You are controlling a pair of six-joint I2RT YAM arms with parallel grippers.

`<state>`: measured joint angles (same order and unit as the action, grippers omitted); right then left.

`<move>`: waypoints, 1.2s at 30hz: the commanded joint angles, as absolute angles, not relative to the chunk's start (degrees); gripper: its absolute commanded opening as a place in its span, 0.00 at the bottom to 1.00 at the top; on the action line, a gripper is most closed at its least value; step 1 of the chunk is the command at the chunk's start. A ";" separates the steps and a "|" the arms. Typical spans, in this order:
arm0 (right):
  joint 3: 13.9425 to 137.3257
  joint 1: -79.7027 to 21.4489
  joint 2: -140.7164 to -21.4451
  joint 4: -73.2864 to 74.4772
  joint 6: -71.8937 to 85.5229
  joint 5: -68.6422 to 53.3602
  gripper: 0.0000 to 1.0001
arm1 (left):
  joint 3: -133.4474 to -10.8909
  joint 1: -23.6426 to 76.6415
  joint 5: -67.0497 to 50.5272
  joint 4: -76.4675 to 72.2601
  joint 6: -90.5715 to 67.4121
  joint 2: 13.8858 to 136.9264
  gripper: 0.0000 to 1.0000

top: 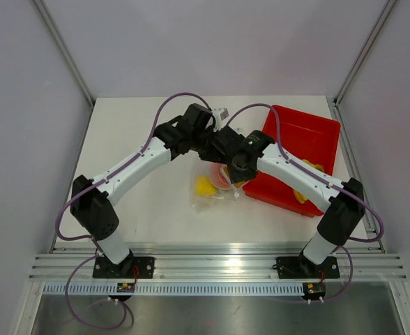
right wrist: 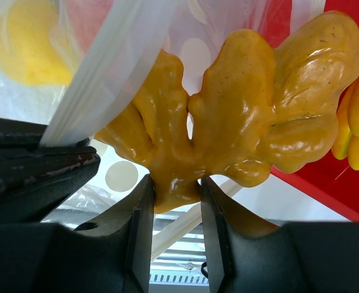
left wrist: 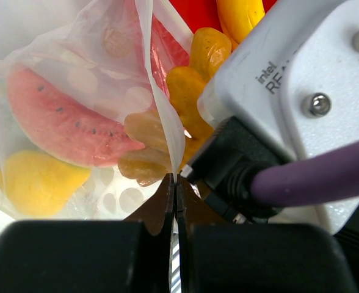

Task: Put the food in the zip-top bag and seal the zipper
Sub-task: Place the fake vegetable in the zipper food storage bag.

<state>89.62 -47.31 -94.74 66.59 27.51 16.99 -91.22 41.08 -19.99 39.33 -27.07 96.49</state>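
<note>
The right pincer [right wrist: 175, 190] clamps the orange knobbly piece [right wrist: 240, 110] beside the edge of the spotted bag [right wrist: 106, 67].

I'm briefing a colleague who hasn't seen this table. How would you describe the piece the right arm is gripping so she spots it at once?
Left of the red tray lies a clear spotted bag. At its mouth, the right arm's fingers pinch a knobbly piece by one end. Unlike the watermelon slice and smooth yellow lump inside, it is glossy mustard-orange and lobed.

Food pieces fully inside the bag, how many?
2: the watermelon slice and the yellow lump beside it. The knobbly piece in the right gripper is only partway through the bag mouth. Others may be hidden.
</note>
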 commanded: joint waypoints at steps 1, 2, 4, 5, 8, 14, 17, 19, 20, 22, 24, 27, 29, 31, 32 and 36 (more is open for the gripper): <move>94.48 -50.71 -94.92 64.07 25.14 16.34 0.06 | -90.44 41.48 -22.15 35.68 -27.77 96.24 0.00; 94.40 -50.71 -95.36 64.33 25.22 16.70 0.10 | -90.44 41.48 -22.15 35.68 -27.69 96.24 0.00; 94.31 -50.71 -95.54 64.60 25.14 17.57 0.23 | -90.44 41.48 -22.06 35.68 -27.51 96.24 0.00; 93.96 -50.71 -95.45 64.69 25.14 17.84 0.24 | -90.44 41.48 -22.06 35.68 -27.51 96.24 0.00; 93.52 -50.80 -95.36 64.86 25.14 18.89 0.31 | -90.27 41.48 -22.24 35.25 -27.68 96.24 0.00; 93.43 -50.71 -94.22 65.92 25.93 20.04 0.54 | -89.74 41.48 -22.67 34.72 -28.04 96.50 0.00; 93.25 -50.80 -93.25 65.65 25.93 19.60 0.56 | -90.35 41.48 -22.94 34.72 -28.04 96.94 0.00; 93.43 -50.71 -92.73 65.74 25.93 19.51 0.56 | -90.79 41.48 -23.03 34.72 -28.04 97.03 0.00; 93.60 -50.71 -92.46 65.92 26.01 19.34 0.56 | -90.88 41.48 -23.03 34.89 -28.04 97.03 0.00; 93.78 -50.71 -91.85 65.83 26.02 18.90 0.54 | -91.14 41.48 -22.94 34.98 -28.12 96.94 0.00; 93.87 -50.71 -90.53 65.65 25.93 18.81 0.52 | -91.06 41.48 -22.77 35.16 -27.95 96.94 0.00; 93.96 -50.63 -88.42 65.83 26.71 20.55 0.46 | -90.27 41.48 -22.41 34.98 -28.12 96.50 0.00; 93.08 -50.71 -85.88 65.39 27.24 21.88 0.45 | -89.65 41.48 -22.41 34.54 -28.39 95.98 0.00; 92.29 -50.45 -83.25 65.13 28.74 24.51 0.47 | -89.21 41.48 -22.33 34.37 -28.30 95.63 0.00; 91.24 -49.93 -82.36 64.95 29.26 24.96 0.49 | -89.21 41.48 -22.32 34.37 -28.39 95.54 0.00; 85.27 -43.71 -75.87 60.75 32.60 21.56 0.54 | -89.21 41.48 -22.41 34.37 -28.21 95.54 0.00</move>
